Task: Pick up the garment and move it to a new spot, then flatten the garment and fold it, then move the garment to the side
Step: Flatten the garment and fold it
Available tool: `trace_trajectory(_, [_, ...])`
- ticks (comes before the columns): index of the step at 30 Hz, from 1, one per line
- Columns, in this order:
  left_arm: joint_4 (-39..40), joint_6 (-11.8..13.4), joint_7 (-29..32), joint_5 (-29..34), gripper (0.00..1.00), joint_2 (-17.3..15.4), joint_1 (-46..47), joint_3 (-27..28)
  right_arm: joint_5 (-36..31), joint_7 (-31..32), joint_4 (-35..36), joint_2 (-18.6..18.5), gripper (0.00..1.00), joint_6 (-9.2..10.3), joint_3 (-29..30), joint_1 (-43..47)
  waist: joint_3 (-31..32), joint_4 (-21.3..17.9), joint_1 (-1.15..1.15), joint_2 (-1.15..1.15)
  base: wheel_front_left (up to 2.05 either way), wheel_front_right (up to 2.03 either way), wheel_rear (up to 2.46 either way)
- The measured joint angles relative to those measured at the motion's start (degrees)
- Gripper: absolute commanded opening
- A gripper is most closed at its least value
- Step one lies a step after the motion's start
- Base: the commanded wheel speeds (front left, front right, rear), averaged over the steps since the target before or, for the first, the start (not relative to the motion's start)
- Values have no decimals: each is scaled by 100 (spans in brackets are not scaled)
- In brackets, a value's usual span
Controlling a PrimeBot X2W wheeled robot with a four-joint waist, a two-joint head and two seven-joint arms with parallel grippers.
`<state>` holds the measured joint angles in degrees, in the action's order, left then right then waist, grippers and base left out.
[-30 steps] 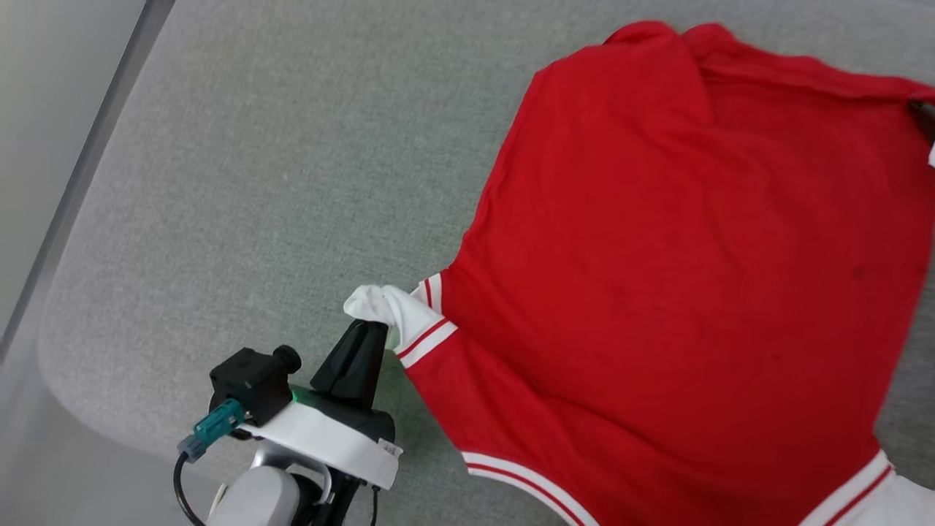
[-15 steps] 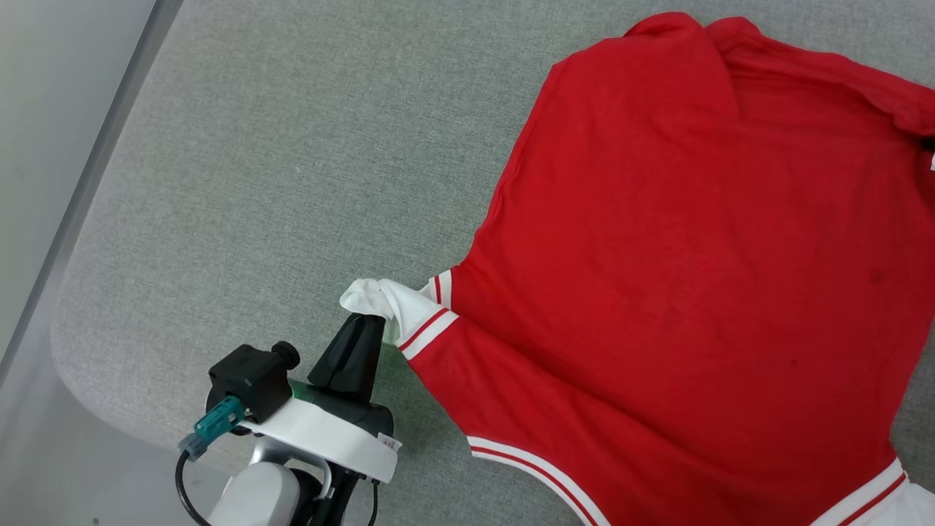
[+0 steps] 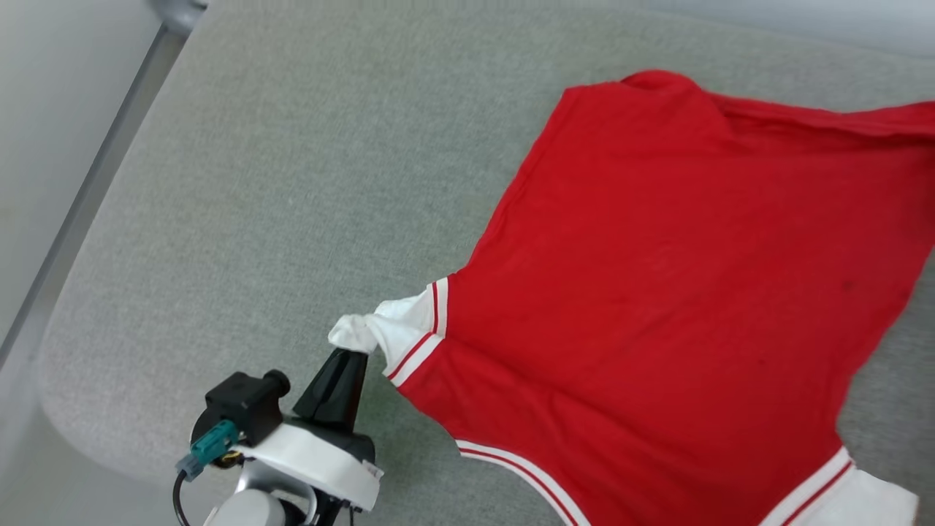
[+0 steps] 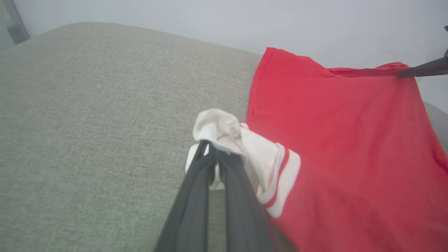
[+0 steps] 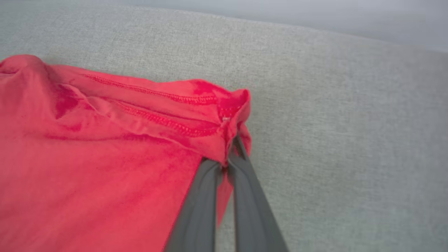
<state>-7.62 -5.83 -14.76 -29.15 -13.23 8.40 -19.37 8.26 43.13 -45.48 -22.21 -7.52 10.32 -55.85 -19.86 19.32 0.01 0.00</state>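
The left jaws stay clenched on the bunched white tip of the sleeve [image 3: 380, 332], as they were a second ago. The sleeve is now drawn out a little further from them, and its red stripe shows more fully. The head camera has shifted, so the whole picture sits differently.

To the right of those jaws the shirt [image 3: 657, 292] lies spread on the grey desk [image 3: 256, 183], plain red side up, between the two jaws. Its far hem [image 3: 825, 120] was a slack, rumpled fold before. Now it runs as a straight, taut ridge toward the right jaws. Those stood released beside the hem corner a second ago and have since clenched on it.

The head view takes in the other sleeve [image 3: 869, 500], white, nearer than the right jaws. The left wrist view adds the left fingers [image 4: 196, 196] pressed together with the sleeve tip wadded over their ends. At its far right a right finger [image 4: 423, 68] holds the hem corner, which looks raised off the desk. The right wrist view gives the grip close up: the stitched hem folded double and pinched between that arm's own two dark fingers.
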Motion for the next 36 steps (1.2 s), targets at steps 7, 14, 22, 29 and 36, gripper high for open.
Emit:
trace_trajectory(7, [60,177,212,13,0,-187,-318,44,850,-57,1414,-274,0,0,-224,1555,569,-400,0,0,0,0,0])
trace_trajectory(14, [177,341,505,-30,0,-407,-665,96,1222,-22,3116,-87,0,1,508,3824,1095,-882,-1,0,0,0,0])
trace_trajectory(22, [191,397,699,-140,0,-501,-911,97,1238,-134,4445,1151,0,1,1469,6173,1472,-1270,-1,0,0,0,0])
trace_trajectory(29, [73,390,808,-237,0,-579,-1053,82,1258,-339,4773,1873,0,1,1644,7312,1659,-1436,-1,0,0,0,0])
trace_trajectory(36, [33,381,854,-244,0,-627,-1055,54,1750,-1559,4057,1936,100,2,1376,7486,1721,-1495,-2,0,0,0,0])
